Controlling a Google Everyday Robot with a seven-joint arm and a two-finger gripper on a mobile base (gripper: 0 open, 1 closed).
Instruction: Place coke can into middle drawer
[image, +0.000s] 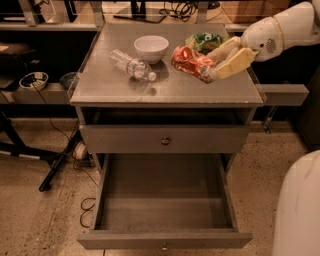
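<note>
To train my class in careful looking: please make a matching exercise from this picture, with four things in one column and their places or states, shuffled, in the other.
Things:
1 bowl
2 bottle
3 can
4 middle drawer

Places or states:
A pulled out, below the closed drawer
B lying on its side
C at the gripper, right side of the cabinet top
D white, upright, near the back of the cabinet top

Pairs: 1-D, 2-B, 3-C, 4-A
</note>
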